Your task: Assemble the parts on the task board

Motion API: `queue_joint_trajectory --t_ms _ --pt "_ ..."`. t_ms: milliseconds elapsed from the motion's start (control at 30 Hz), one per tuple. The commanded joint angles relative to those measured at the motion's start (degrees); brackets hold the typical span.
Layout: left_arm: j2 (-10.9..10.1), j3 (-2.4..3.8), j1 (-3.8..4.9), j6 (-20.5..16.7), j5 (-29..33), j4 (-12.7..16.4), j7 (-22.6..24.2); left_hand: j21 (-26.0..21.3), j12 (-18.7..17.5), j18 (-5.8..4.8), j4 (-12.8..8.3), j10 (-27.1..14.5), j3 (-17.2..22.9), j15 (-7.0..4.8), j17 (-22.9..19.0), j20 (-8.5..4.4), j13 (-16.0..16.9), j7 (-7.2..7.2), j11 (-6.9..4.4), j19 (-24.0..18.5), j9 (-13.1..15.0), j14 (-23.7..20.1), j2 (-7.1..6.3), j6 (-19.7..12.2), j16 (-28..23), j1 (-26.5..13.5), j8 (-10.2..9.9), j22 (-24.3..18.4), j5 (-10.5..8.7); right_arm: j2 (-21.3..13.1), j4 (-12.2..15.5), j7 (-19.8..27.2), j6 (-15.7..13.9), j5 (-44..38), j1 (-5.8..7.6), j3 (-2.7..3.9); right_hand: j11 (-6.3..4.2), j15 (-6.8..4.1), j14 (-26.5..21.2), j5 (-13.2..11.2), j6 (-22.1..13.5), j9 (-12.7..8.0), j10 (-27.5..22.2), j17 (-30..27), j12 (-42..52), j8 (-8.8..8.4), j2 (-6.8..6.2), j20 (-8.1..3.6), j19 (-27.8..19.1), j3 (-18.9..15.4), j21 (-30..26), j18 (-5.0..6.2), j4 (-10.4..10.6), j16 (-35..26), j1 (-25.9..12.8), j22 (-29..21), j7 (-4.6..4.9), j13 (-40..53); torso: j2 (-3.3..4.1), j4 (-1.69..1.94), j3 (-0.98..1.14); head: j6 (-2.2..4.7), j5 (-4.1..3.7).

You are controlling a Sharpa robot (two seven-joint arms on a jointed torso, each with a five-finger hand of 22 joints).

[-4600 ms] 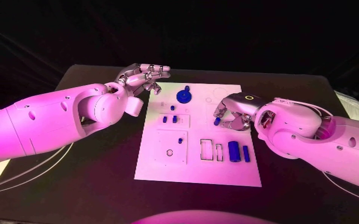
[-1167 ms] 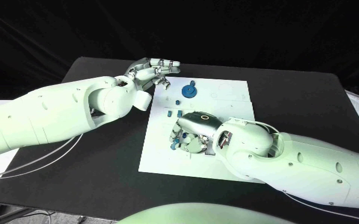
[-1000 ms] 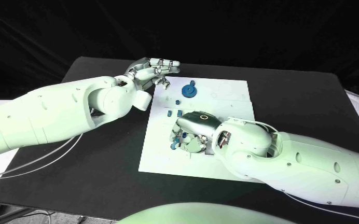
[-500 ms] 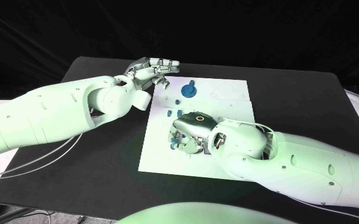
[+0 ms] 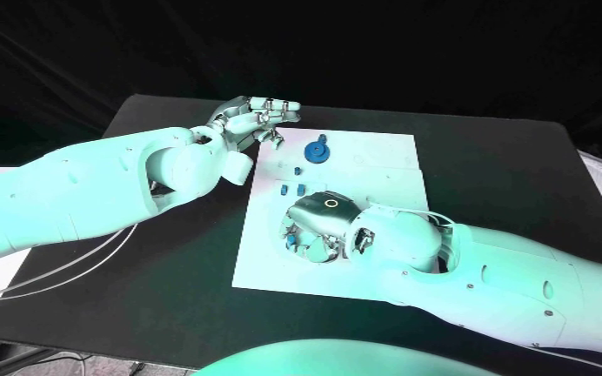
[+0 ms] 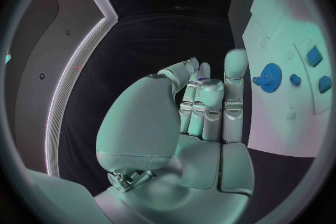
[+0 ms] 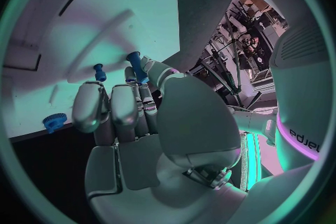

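in your head view, the right hand [image 5: 324,224] sits low over the task board [image 5: 389,151] with a blue peg [image 5: 291,241] at its fingertips; the left hand [image 5: 255,118] hovers off the board's far corner, with the blue gear [image 5: 317,151] just beside it. in your left wrist view, that hand's fingers are together and nearly straight, holding nothing, the gear beyond them. in your right wrist view, the right hand is opening around the peg [image 7: 136,66] over the board, a second peg [image 7: 99,71] just beside its fingers
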Motion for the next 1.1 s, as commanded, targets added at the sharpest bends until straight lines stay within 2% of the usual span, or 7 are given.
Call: queue_joint_trajectory --t_ms 33,367,667,833,1000,1067,1100 --pt "0.0 0.03 0.01 0.9 -0.2 0.1 0.0 -0.2 0.2 0.55 -0.1 -0.3 -0.1 0.02 0.0 0.02 0.1 0.03 0.04 -0.2 -0.1 -0.4 0.27 -0.3 0.0 0.1 -0.1 0.0 -0.03 -0.2 0.1 0.1 -2.0 -0.5 0.0 0.05 0.85 0.78 -0.7 0.2 -2.4 -0.4 -5.0 -3.4 -0.1 -0.03 -0.62 0.51 -3.0 -2.2 -3.1 1.08 0.0 -2.6 -0.4 -4.5 0.59 0.1 0.0 0.01 0.01 -0.09 0.08" --pt "-0.1 0.03 0.01 0.9 -0.2 0.0 -0.1 -0.4 0.4 0.58 -0.2 -0.3 -0.2 0.05 -0.2 0.05 0.1 0.03 0.05 -0.3 0.0 -0.5 0.37 -0.3 0.0 0.1 0.0 -0.1 -0.03 -2.6 2.1 1.5 -10.7 1.5 -0.01 0.11 1.18 0.96 -1.3 0.5 -6.1 -0.3 -8.0 -7.7 2.6 0.05 0.16 0.9 -5.0 -8.8 -7.0 1.91 0.5 -6.3 1.2 -9.3 0.99 0.5 -0.03 -0.1 0.06 0.01 0.06" --pt "-0.1 0.03 0.01 1.0 -0.2 -0.2 -0.1 -0.6 0.4 0.6 -0.2 -0.3 -0.2 0.05 -0.2 0.06 0.1 0.04 0.06 -0.3 0.0 -0.5 0.37 -0.3 0.0 0.1 0.0 -0.2 -0.03 -9.6 6.9 1.3 -13.1 6.3 1.33 1.14 0.29 0.31 -1.0 1.2 -4.1 0.1 -4.5 -8.1 6.2 0.41 1.51 0.42 -3.9 -10.8 -6.8 1.78 0.9 -6.6 2.2 -8.9 0.24 0.8 -0.13 -0.22 0.04 0.71 -0.89" --pt "-0.3 0.02 0.01 0.9 -0.2 -0.1 -0.1 -0.6 0.4 0.6 -0.2 -0.3 -0.2 0.05 -0.2 0.06 0.1 0.04 0.06 -0.3 0.0 -0.5 0.37 -0.3 0.0 0.1 0.0 -0.2 -0.03 -17.5 9.9 -1.6 -12.7 14.9 3.91 1.42 -1.26 -0.82 1.5 2.0 -1.0 0.5 5.8 -0.1 10.7 1.34 2.55 -0.43 1.0 -11.0 -1.5 0.23 2.5 -0.2 1.1 -1.2 -0.09 2.0 -0.43 -0.56 -0.18 1.28 -2.39" --pt "-0.4 0.02 0.01 0.9 -0.2 0.1 0.0 -0.6 0.4 0.6 -0.2 -0.3 -0.2 0.05 -0.2 0.06 0.1 0.04 0.06 -0.3 0.0 -0.5 0.37 -0.3 0.0 0.1 0.0 -0.2 -0.03 -25.1 12.2 -6.3 -13.9 21.2 5.15 1.31 -4.07 -3.03 3.3 4.2 1.1 0.8 16.5 9.2 17.9 2.29 1.21 -2.46 6.8 -12.7 5.2 -1.79 4.2 7.1 -0.9 8.6 -2.25 6.9 -0.74 -1.24 -0.29 1.93 -3.51" --pt "-0.4 0.01 0.01 0.9 -0.2 0.2 0.0 -0.6 0.4 0.6 -0.2 -0.3 -0.2 0.05 -0.2 0.06 0.1 0.04 0.06 -0.3 0.0 -0.5 0.37 -0.3 0.0 0.1 0.0 -0.2 -0.03 -27.8 13.1 -8.7 -13.7 21.8 5.33 0.97 -4.7 -3.77 3.7 6.9 1.7 1.1 18.3 12.7 24.9 2.93 0.5 -3.14 8.5 -14.7 7.3 -2.48 5.7 9.8 -2.6 11.8 -3.07 13.7 -0.84 -1.57 -0.24 2.09 -3.86" --pt "-0.4 0.01 0.01 0.9 -0.2 0.2 0.0 -0.6 0.4 0.6 -0.2 -0.3 -0.2 0.05 -0.2 0.06 0.1 0.04 0.06 -0.3 0.0 -0.5 0.37 -0.3 0.0 0.1 0.0 -0.2 -0.03 -28.9 13.5 -9.7 -13.5 21.7 5.36 0.8 -5.16 -4.53 3.8 9.0 2.1 1.3 17.9 14.7 35.2 3.51 0.67 -3.56 9.1 -15.8 8.3 -2.78 6.4 11.5 -2.5 13.2 -3.71 25.2 -0.89 -1.69 -0.23 2.1 -4.06"
